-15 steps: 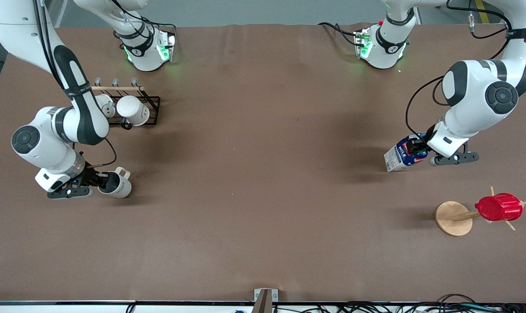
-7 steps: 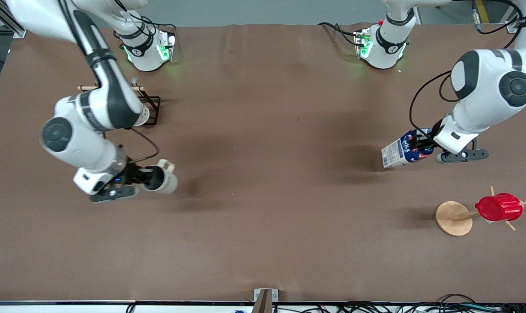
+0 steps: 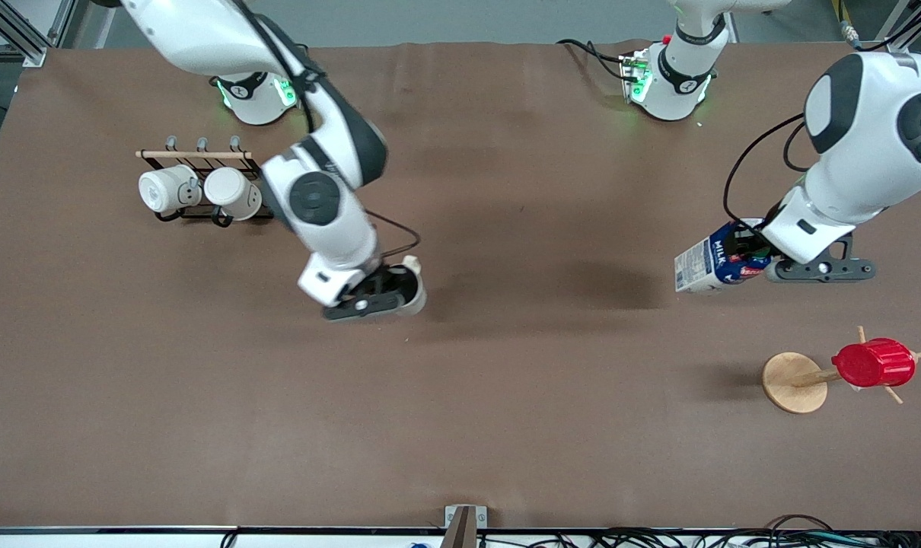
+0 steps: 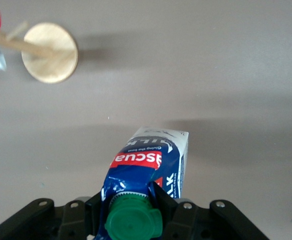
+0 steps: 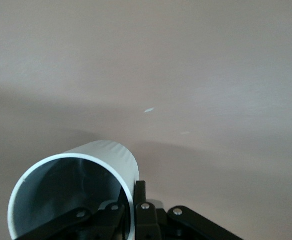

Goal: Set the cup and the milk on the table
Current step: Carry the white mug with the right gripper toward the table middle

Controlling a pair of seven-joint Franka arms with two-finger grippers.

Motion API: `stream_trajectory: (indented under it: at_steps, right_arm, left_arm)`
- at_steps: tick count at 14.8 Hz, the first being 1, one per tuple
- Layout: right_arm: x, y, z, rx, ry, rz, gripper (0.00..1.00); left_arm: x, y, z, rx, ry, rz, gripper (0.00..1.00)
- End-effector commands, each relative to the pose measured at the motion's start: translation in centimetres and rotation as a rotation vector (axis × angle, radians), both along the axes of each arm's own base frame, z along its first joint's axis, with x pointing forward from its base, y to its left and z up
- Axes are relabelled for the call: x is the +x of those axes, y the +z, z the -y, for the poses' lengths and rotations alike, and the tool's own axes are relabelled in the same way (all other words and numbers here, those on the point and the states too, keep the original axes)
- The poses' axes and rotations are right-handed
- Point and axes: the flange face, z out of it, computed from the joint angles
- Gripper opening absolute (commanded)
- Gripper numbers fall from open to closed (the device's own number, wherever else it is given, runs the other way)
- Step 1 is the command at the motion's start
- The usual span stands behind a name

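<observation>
right gripper pinches the mug by its rim, aloft over mid-table | left gripper clamped on the milk carton below its green cap, tilted, aloft toward left arm's end | advice: level both, lower straight until bases sit flat, well apart, then let go.

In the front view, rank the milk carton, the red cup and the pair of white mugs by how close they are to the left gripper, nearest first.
Measured from the left gripper:
1. Milk carton: held in that gripper, above the table at the left arm's end.
2. Red cup: on its wooden stand, nearer the front camera.
3. White mugs: on the rack at the right arm's end, farthest by a wide margin.
</observation>
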Motion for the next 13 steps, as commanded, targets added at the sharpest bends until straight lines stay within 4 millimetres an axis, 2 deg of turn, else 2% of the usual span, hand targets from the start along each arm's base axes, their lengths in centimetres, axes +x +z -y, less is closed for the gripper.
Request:
stream_trajectory:
  at_steps: [1, 3, 7, 9, 11, 13]
  right_arm:
    - [-1.1, -0.6, -3.6, 0.034, -0.014, 0.043, 0.01]
    - [-2.6, -1.8, -5.5, 0.027, -0.016, 0.036, 0.02]
    - [-4.7, -4.0, -6.6, -0.020, 0.010, 0.044, 0.03]
    - [-5.4, -5.1, -6.9, -0.017, 0.004, 0.044, 0.05]
    - [-6.6, -6.5, -7.6, -0.036, -0.001, 0.040, 0.05]
    - [-6.6, -7.1, -7.7, -0.048, -0.023, 0.059, 0.06]
  left_arm:
    - [2.0, -0.3, 4.0, 0.034, -0.075, -0.008, 0.00]
    - [2.6, -1.0, 7.2, 0.015, -0.082, -0.010, 0.00]
    - [3.6, -2.4, 14.0, 0.005, -0.123, 0.005, 0.00]
    - [2.8, -4.2, 17.4, 0.005, -0.087, -0.010, 0.00]
    - [1.2, -6.2, 21.8, 0.023, -0.071, -0.011, 0.00]
    - [0.6, -7.8, 25.5, 0.037, -0.039, 0.013, 0.00]
